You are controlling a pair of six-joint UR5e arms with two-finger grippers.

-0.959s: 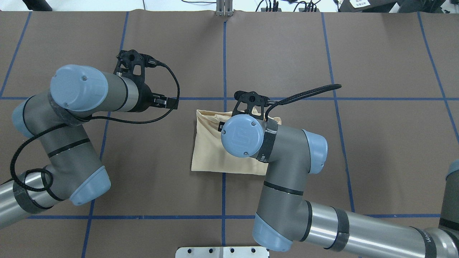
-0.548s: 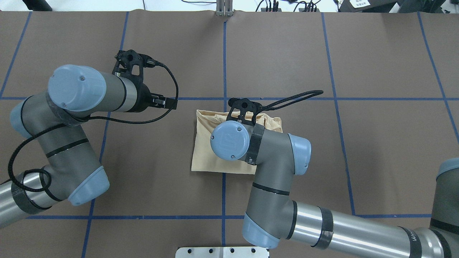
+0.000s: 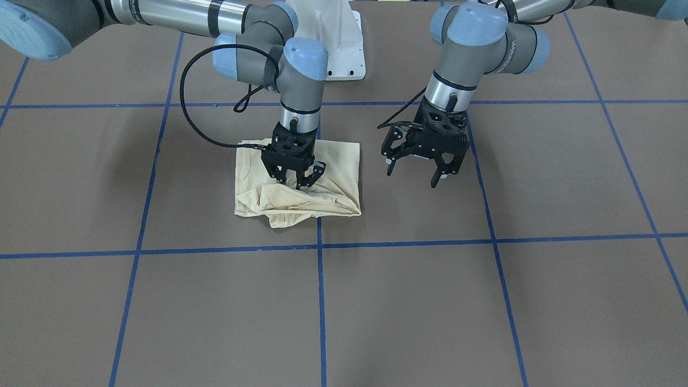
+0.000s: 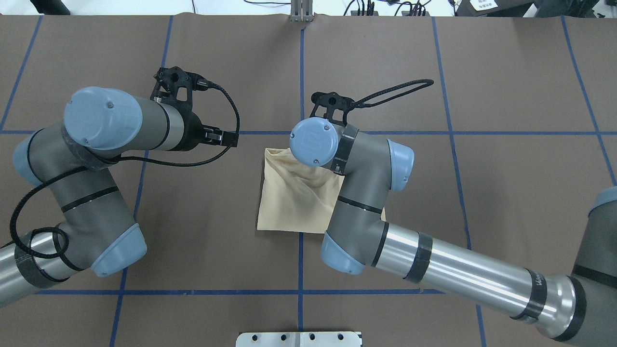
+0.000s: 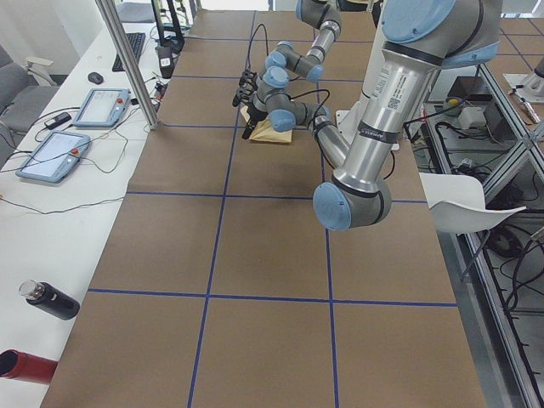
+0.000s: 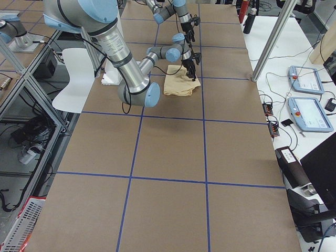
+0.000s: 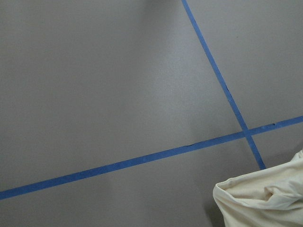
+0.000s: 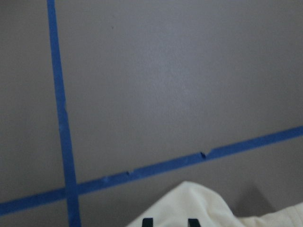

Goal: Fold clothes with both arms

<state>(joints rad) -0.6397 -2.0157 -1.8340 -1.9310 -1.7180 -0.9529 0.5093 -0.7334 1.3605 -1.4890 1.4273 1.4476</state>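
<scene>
T-shirt [image 3: 338, 158] is pale cream and folded down to a rough rectangle. It lies flat on the table [image 3: 484, 301] near the middle, straddling the centre blue tape line [image 3: 321, 301], in the band between two cross lines. No print shows. The edge farthest from my base is rumpled and bunched into ridges, and the half nearer my base is smoother.

My right gripper [image 3: 297, 184] points down at a slant onto the rumpled part. The fingers are drawn narrow and pinch a raised ridge of the cloth. In the right wrist view both fingertips [image 8: 147, 222] poke in at the bottom edge, close together, with cream fabric right behind them and a tape cross beyond. From overhead my right wrist and forearm cover the shirt's right side, so only its left part [image 4: 284, 197] shows.

My left gripper [image 3: 411, 177] hangs above bare table just beside the shirt, on my left. It is not touching the shirt and holds nothing, with the fingers spread wide. The left wrist view catches one shirt corner [image 7: 265, 203] low at right, next to a tape crossing.

The white base pedestal [image 3: 338, 48] sits at the table's near edge between my arms.
</scene>
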